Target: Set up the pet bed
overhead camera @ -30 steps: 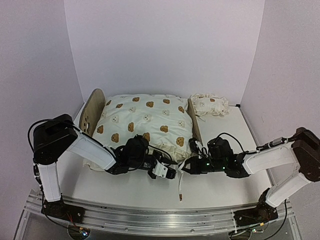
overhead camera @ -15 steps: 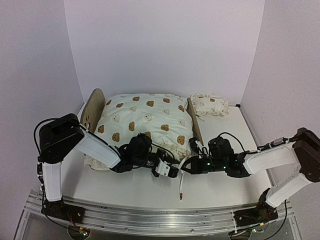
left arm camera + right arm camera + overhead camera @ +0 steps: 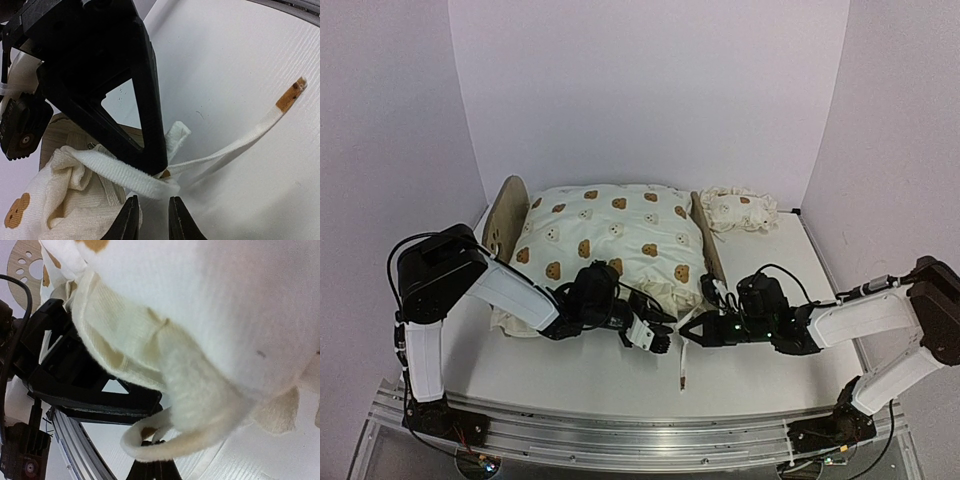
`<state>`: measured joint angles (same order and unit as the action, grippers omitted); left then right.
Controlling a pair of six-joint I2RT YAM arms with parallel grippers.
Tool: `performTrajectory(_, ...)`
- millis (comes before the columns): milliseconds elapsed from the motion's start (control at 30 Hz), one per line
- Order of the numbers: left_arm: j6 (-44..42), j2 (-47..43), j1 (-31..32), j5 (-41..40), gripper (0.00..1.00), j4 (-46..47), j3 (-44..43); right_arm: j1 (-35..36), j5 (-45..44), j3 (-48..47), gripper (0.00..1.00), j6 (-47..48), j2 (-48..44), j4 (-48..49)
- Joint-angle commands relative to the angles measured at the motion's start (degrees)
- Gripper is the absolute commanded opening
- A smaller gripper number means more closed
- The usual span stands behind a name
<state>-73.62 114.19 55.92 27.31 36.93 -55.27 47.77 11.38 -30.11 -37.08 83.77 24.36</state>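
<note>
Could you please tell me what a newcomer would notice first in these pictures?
The cream bear-print cushion filling the wooden pet bed, left of centre, draws the eye first. In front of it, the left hand and right hand meet tip to tip over a white tie strap trailing from the cushion. A small matching pillow lies back right.
</note>
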Motion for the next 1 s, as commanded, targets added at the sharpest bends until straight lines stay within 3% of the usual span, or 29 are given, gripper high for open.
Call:
performTrajectory(0, -1.71, -0.45, -1.35, -0.56, 0.21, 1.72, -2.53, 0.11, -0.5, -1.47, 0.0, 1.12, -1.41, 0.04)
performTrajectory(233, -5.89, -3.52, -1.3, 1.34, 0.29, 0.64, -0.02, 0.0, -2.47, -1.67, 0.0, 1.51, -1.41, -0.41)
performTrajectory(500, -5.51, -2.5, -1.34, -3.6, 0.17, 2.01, -3.32, -0.11, -8.74, -1.8, 0.0, 2.23, -2.07, -2.91)
performTrajectory(633, -8.9, 0.71, -1.34, -6.44, 0.17, 0.2, -5.43, -0.11, -9.98, -1.97, 0.0, 2.74, -2.44, -3.26)
performTrajectory(967, -12.24, 6.43, -1.31, -8.67, 0.16, 5.51, -8.99, -0.12, -9.97, -1.51, 0.0, 4.33, -3.88, -3.27)
